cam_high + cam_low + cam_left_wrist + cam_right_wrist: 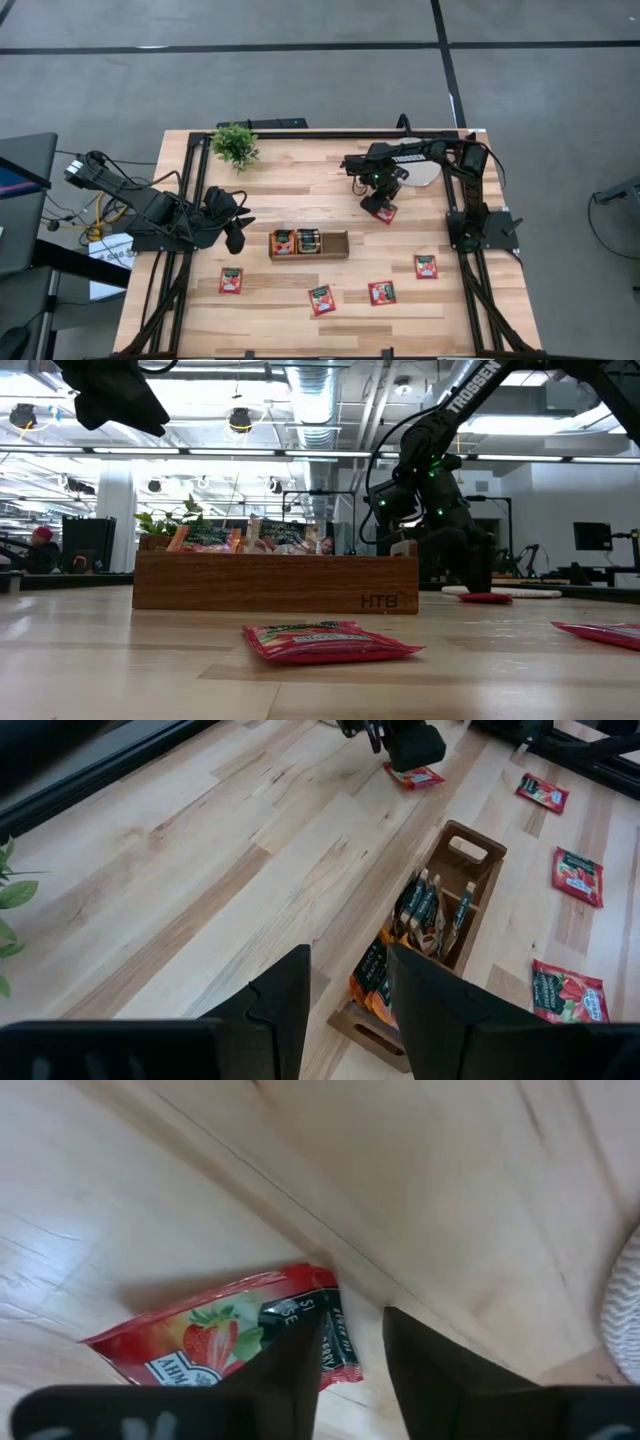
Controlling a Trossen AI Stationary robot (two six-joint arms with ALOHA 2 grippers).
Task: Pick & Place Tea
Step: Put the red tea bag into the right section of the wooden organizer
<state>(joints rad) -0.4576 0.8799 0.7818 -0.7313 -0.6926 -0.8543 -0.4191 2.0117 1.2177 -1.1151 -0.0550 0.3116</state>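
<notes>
Overhead, the right gripper (381, 205) covers only part of the sachet (386, 212) beneath it, so much of its red face shows; in the right wrist view the two dark fingers (285, 1370) straddle one edge of this sachet (215, 1335), pads alongside it, but whether they are clamped on it cannot be told. The left gripper (236, 232) waits beside the left end of the tray (335, 244); its fingers (285, 1010) stand apart with nothing between them. The surface is a pale wood-plank table (300, 185) with a black frame along its edges, on a grey floor; a small green plant (236, 145) stands near the far left corner and a white object near the right arm is partly hidden. The low view shows a hall with ceiling lights and ducts beyond the table. The tray has three compartments: the left and middle ones hold upright sachets (297, 241), the right one shows bare wood. Four more red sachets lie flat on the near side of the table: one (231, 280) at left, two (321, 299) (382, 292) near the middle, one (426, 266) at right.
</notes>
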